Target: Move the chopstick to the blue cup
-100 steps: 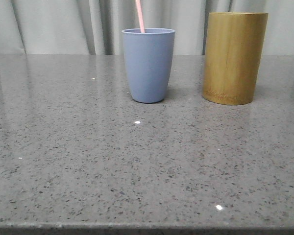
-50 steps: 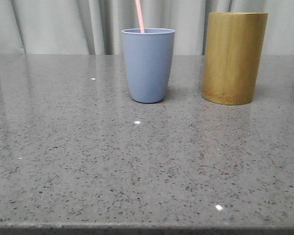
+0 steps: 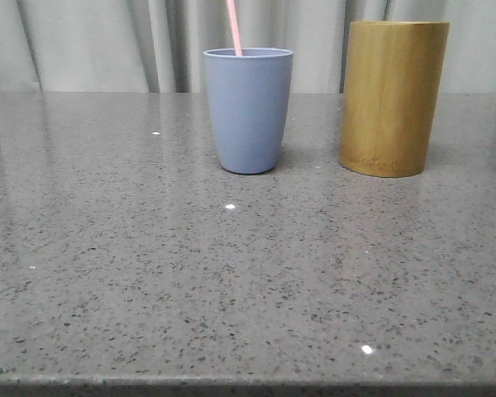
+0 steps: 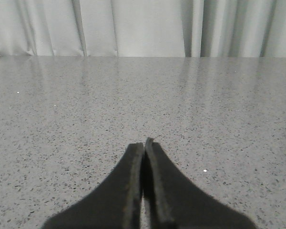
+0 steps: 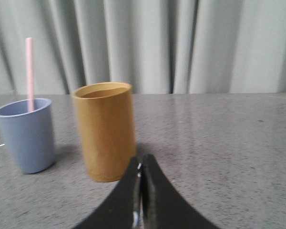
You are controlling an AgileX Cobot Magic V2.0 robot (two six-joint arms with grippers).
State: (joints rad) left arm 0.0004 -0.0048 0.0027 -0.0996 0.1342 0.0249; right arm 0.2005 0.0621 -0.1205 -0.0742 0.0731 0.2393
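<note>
Speckled grey stone tabletop (image 3: 231,273) backed by pale curtains; nothing shifted across the last second, so transfer judged done. Near far edge, tall tan bamboo cylinder (image 3: 393,98), nothing seen in its mouth. Beside it, apart, matte grey-blue tumbler (image 3: 248,109) holding thin pale pink chopstick (image 3: 234,26), leaning. Left gripper (image 4: 144,143) and right gripper (image 5: 140,161) pressed closed, empty.

Even, soft light; glints on the glossy table (image 3: 231,273); right wrist view blurred.

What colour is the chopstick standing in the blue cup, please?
Pale pink. The chopstick shows best in the right wrist view, rising from the cup.
</note>
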